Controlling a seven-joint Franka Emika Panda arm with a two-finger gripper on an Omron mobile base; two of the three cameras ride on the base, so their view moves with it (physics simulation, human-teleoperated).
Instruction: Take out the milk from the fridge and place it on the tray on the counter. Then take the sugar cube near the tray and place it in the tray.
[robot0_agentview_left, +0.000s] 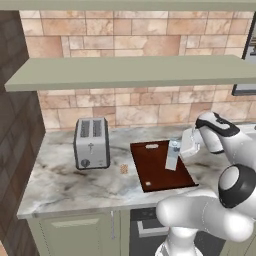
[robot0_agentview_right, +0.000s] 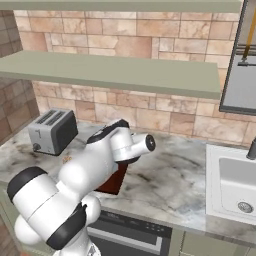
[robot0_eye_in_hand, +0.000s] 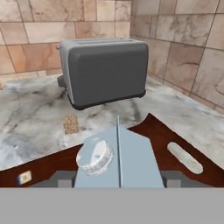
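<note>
Gripper (robot0_eye_in_hand: 118, 177) is clamping the milk (robot0_agentview_left: 173, 155) upright over the tray (robot0_agentview_left: 150, 172), apparently for release; the sugar cube (robot0_eye_in_hand: 70, 124) is lying just beside the tray.

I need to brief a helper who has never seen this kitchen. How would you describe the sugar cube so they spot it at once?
Start at the silver toaster on the marble counter. To its right lies the dark red-brown tray; the sugar cube sits on bare marble between them, apart from the tray's left edge. It is a tiny tan speckled cube, far smaller than the toaster or the pale blue milk over the tray.
</note>
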